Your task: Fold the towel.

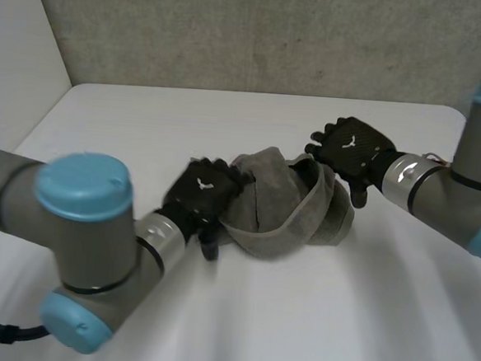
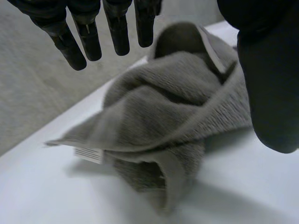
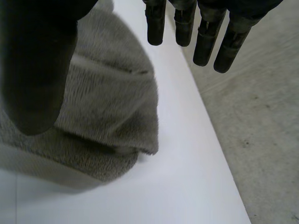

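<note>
A grey terry towel (image 1: 281,206) lies crumpled in a loose heap near the middle of a white table (image 1: 354,321), unfolded, its flat hemmed edge curling in a loop round the near side of the pile. From the left wrist, the towel (image 2: 173,116) bunches into soft ridges, and a small white label (image 2: 88,153) sticks out at one low corner, close to the table (image 2: 46,196).

The robot's left hand (image 1: 205,190) sits at the heap's left side, touching the cloth or just beside it; which of the two cannot be told. Its fingers (image 2: 70,44) are straight and spread, hanging above the towel, with the thumb (image 2: 271,93) well apart on the other side and nothing held between them.

The right hand (image 1: 351,151) hovers at the far right end of the heap, over the towel's upper fold. Seen from its own wrist, its fingers (image 3: 205,42) point out straight and wide above bare table (image 3: 187,177), while the thumb (image 3: 37,70) hangs over the towel (image 3: 112,102), gripping nothing.

The left arm (image 1: 79,244) and the right arm (image 1: 462,196) reach in from the near corners, grey with light-blue caps. A rough grey concrete wall (image 1: 259,33) stands behind the table, and a speckled grey surface (image 3: 252,116) lies beyond the table's edge in the right wrist view.
</note>
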### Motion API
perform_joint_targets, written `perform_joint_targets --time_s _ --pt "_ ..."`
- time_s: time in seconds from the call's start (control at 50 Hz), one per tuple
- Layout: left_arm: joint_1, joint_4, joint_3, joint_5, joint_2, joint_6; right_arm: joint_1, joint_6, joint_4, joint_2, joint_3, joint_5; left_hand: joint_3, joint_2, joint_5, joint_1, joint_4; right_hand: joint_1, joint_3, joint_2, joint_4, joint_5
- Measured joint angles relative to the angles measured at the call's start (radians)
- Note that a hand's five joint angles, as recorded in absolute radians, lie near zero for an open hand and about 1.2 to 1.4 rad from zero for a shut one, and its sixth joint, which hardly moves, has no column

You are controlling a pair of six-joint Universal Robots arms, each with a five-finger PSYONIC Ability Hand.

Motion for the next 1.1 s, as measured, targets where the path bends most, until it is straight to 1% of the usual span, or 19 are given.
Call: perform_joint_targets --time_s 0.1,0.14,0.2,0.24,0.26,0.28,0.32,0.36,0.4,0.48,0.54,0.6,0.64,0.7,0.76,0.86,0.92,0.98,1.1 --pt "-0.02 0.012 0.064 -0.002 -0.106 0.006 0.02 -0.063 0.0 0.094 -0.062 0.006 0.03 0.016 0.032 0.005 0.004 0.036 0.015 0.015 0.015 0.027" --pt "-0.024 0.013 0.087 -0.004 -0.137 0.006 0.028 -0.076 -0.002 0.118 -0.078 0.007 0.089 0.072 0.082 0.059 0.05 0.064 0.037 0.036 0.034 0.061" --pt "-0.03 0.011 0.133 -0.009 -0.193 0.004 0.037 -0.09 -0.005 0.155 -0.101 0.007 0.232 0.215 0.231 0.216 0.21 0.149 0.131 0.126 0.12 0.155" --pt "-0.032 0.009 0.163 -0.012 -0.227 0.004 0.041 -0.094 -0.008 0.173 -0.113 0.006 0.364 0.344 0.345 0.348 0.343 0.286 0.266 0.264 0.26 0.293" --pt "-0.033 0.007 0.18 -0.014 -0.244 0.003 0.045 -0.095 -0.01 0.183 -0.121 0.005 0.477 0.458 0.468 0.474 0.459 0.424 0.394 0.417 0.387 0.421" --pt "-0.034 0.006 0.189 -0.015 -0.253 0.003 0.046 -0.095 -0.011 0.188 -0.124 0.004 0.542 0.523 0.517 0.531 0.526 0.496 0.484 0.491 0.476 0.509" --pt "-0.034 0.005 0.217 -0.017 -0.276 0.003 0.053 -0.094 -0.02 0.202 -0.138 0.0 0.874 0.867 0.858 0.879 0.866 0.853 0.816 0.848 0.812 0.842" --pt "-0.034 0.005 0.236 -0.018 -0.287 0.003 0.057 -0.093 -0.029 0.208 -0.148 -0.001 1.136 1.113 1.121 1.116 1.125 1.053 1.013 1.028 1.012 1.043" --pt "-0.034 0.007 0.26 -0.018 -0.292 0.005 0.062 -0.089 -0.044 0.214 -0.164 -0.002 1.244 1.184 1.202 1.132 1.216 1.097 1.077 1.072 1.084 1.107" --pt "-0.031 0.01 0.311 -0.021 -0.292 0.018 0.065 -0.077 -0.086 0.221 -0.209 0.009 1.262 1.184 1.204 1.132 1.22 1.097 1.078 1.072 1.087 1.107" --pt "-0.023 0.014 0.387 -0.039 -0.284 0.044 0.068 -0.047 -0.16 0.226 -0.276 0.057 1.263 1.184 1.204 1.132 1.22 1.097 1.078 1.072 1.087 1.107" --pt "0.002 0.029 0.492 -0.088 -0.257 0.076 0.072 0.037 -0.304 0.214 -0.338 0.167 1.265 1.184 1.204 1.132 1.22 1.097 1.078 1.072 1.087 1.107" --pt "0.031 0.055 0.586 -0.144 -0.219 0.095 0.074 0.138 -0.448 0.181 -0.361 0.273 1.265 1.184 1.204 1.132 1.22 1.097 1.078 1.072 1.087 1.107" --pt "0.062 0.103 0.684 -0.205 -0.165 0.107 0.074 0.283 -0.609 0.106 -0.34 0.381 1.266 1.209 1.213 1.132 1.22 1.097 1.078 1.081 1.087 1.107" --pt "0.078 0.148 0.741 -0.237 -0.119 0.111 0.076 0.395 -0.696 0.027 -0.277 0.427 1.266 1.228 1.213 1.132 1.221 1.097 1.079 1.083 1.087 1.107" --pt "0.081 0.191 0.74 -0.244 -0.069 0.116 0.083 0.489 -0.742 -0.07 -0.133 0.42 1.266 1.23 1.232 1.132 1.221 1.097 1.079 1.083 1.087 1.108" --pt "0.07 0.195 0.659 -0.227 -0.053 0.118 0.087 0.5 -0.735 -0.103 -0.036 0.393 1.266 1.23 1.242 1.132 1.221 1.097 1.079 1.084 1.087 1.12" --pt "0.06 0.192 0.533 -0.202 -0.038 0.121 0.089 0.497 -0.703 -0.128 0.06 0.36 1.267 1.23 1.245 1.132 1.221 1.097 1.079 1.084 1.087 1.125" --pt "0.059 0.2 0.196 -0.157 -0.003 0.132 0.084 0.48 -0.553 -0.161 0.229 0.295 1.267 1.23 1.245 1.132 1.221 1.097 1.079 1.084 1.087 1.125"
